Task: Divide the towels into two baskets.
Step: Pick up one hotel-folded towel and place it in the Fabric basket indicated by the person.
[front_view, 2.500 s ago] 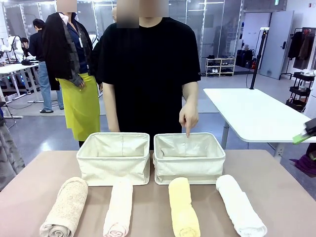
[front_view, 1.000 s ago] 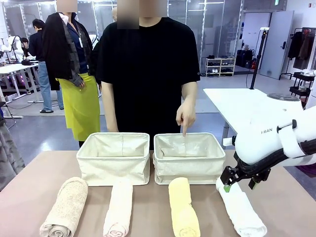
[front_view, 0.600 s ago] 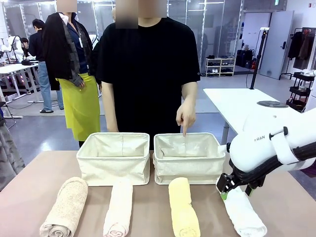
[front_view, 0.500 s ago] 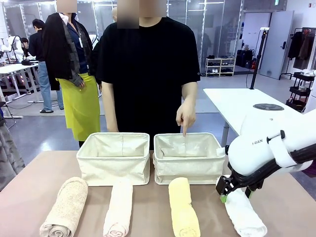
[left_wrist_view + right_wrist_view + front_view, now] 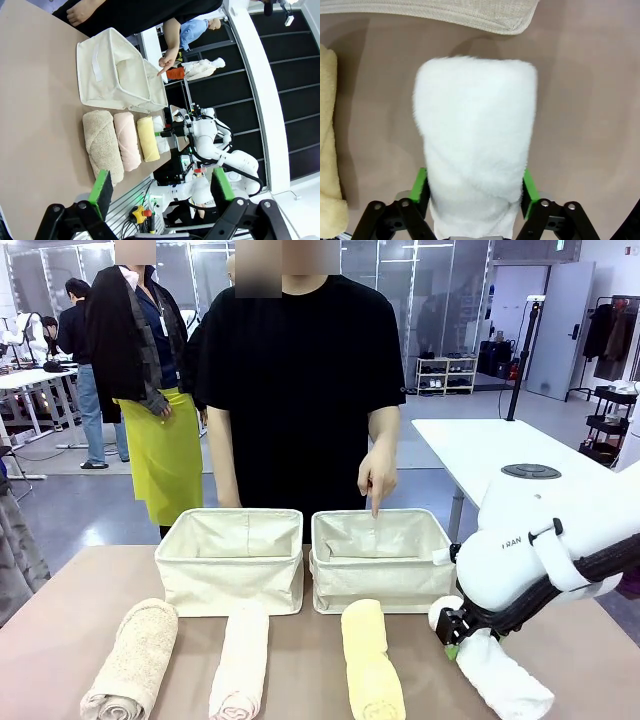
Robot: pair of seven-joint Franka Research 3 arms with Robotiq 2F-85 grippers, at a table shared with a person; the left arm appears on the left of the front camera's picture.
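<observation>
The right fingers (image 5: 421,189) straddle the white towel (image 5: 475,140). Their green pads are spread wide against its two flanks, with no squeeze visible, and the roll lies flat on the desk (image 5: 580,100). The left fingers (image 5: 103,192) hang wide open and empty, well above the desk.

In the near row, the tan towel (image 5: 130,660), cream towel (image 5: 240,660) and yellow towel (image 5: 370,660) lie side by side, untouched, with the white one at the right end. Just behind them the left basket (image 5: 232,570) and right basket (image 5: 383,575) stand touching, and both look empty. Beyond, a person's hand (image 5: 380,478) points a finger down into the right basket.

By my reading nothing is sorted yet. All four rolls remain, and the first pickup is only being set up.
</observation>
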